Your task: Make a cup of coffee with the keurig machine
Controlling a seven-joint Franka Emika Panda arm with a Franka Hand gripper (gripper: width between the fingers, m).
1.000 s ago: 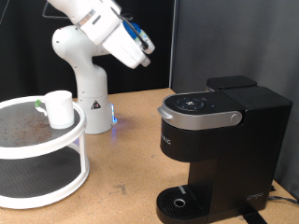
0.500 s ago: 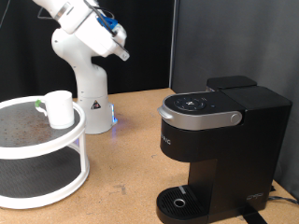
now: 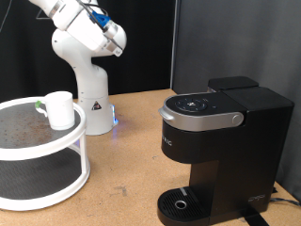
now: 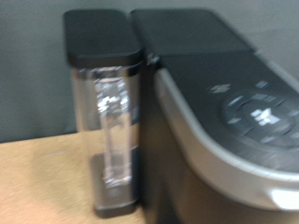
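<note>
One cup (image 3: 59, 108), rigid glazed ceramic, likely slick and breakable, best taken across rim or handle, sits on tiered stand (image 3: 42, 160), well apart from keurig machine (image 3: 221, 141); gripper state undeterminable.

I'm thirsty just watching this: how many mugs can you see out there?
1. The white cup stands on the top tier of the round white rack, at the exterior view's left. The rack's lower shelf is partly hidden, so another could be there.

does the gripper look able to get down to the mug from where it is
Probably yes. The mug stands upright on the top tier of the round shelf with open air above it, and the arm's hand is raised above, over towards the exterior view's right; its fingers don't show.
</note>
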